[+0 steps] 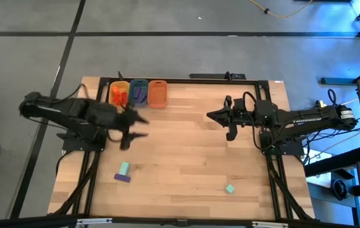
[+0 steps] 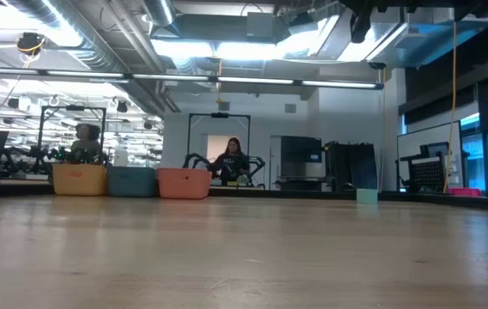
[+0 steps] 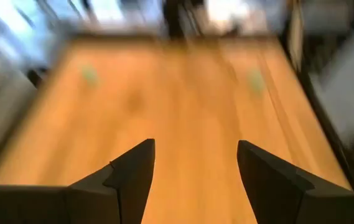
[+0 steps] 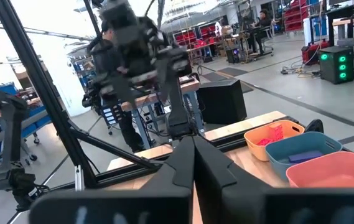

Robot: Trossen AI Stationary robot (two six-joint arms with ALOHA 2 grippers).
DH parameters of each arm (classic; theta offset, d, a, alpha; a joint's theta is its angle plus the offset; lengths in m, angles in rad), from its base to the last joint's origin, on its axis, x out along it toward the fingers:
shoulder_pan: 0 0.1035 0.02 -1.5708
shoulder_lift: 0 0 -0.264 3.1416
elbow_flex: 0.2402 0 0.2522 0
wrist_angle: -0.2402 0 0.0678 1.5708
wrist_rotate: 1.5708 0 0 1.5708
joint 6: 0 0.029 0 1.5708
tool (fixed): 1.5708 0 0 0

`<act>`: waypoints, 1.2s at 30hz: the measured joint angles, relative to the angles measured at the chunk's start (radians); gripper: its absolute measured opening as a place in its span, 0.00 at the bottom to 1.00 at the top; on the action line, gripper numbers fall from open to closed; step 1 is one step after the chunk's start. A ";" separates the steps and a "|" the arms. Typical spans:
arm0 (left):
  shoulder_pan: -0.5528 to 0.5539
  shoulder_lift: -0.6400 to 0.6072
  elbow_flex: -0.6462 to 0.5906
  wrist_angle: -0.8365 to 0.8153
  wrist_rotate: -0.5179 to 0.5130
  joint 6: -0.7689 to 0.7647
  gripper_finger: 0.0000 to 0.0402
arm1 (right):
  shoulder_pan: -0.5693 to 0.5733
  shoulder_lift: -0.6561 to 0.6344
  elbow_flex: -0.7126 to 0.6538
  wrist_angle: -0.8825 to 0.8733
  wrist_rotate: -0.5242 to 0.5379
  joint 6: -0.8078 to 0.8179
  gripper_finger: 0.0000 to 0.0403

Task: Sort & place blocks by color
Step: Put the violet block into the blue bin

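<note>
Near front edge: mint block [image 1: 124, 168] upright-angled | left tool [image 1: 135, 126] open | right tool [image 1: 214, 116] closed

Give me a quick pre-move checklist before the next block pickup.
1. Left hand empty and open: ok, fingers apart with bare wood between them, hovering just in front of the tubs.
2. Right hand shut and empty: ok, fingers pressed together, nothing between them, raised over the table's right side.
3. Blocks left on the table: not ok. A mint block on a purple block sits front left, and a lone mint block front right.
4. Tubs in place at the back edge: ok. The yellow tub holds orange-red blocks, the blue tub purple ones.
5. Orange tub contents: looks empty in the right wrist view.
6. Path to the remaining blocks: ok, only bare wood between.
</note>
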 joint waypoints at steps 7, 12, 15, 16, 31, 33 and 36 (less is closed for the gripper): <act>-0.253 0.230 0.068 -0.362 0.206 -0.154 0.55 | 0.000 0.000 0.000 -0.002 0.000 -0.012 0.00; -0.453 0.343 -0.031 -0.373 0.248 -0.293 0.55 | 0.000 0.000 0.000 -0.048 0.000 -0.012 0.00; -0.548 0.376 -0.097 -0.328 0.234 -0.405 0.54 | 0.000 0.000 0.000 -0.073 0.000 -0.012 0.00; -0.575 0.379 -0.120 -0.305 0.224 -0.452 0.54 | 0.000 0.000 0.000 -0.080 0.000 -0.012 0.00; -0.708 0.376 -0.364 -0.102 0.118 -0.721 0.54 | 0.000 0.000 0.000 -0.084 0.000 -0.010 0.00; -0.708 0.376 -0.377 -0.092 0.106 -0.721 0.54 | 0.000 0.000 0.000 -0.083 0.000 -0.009 0.00; -0.708 0.376 -0.400 -0.060 0.110 -0.721 0.54 | 0.000 0.000 0.000 -0.083 0.000 -0.009 0.00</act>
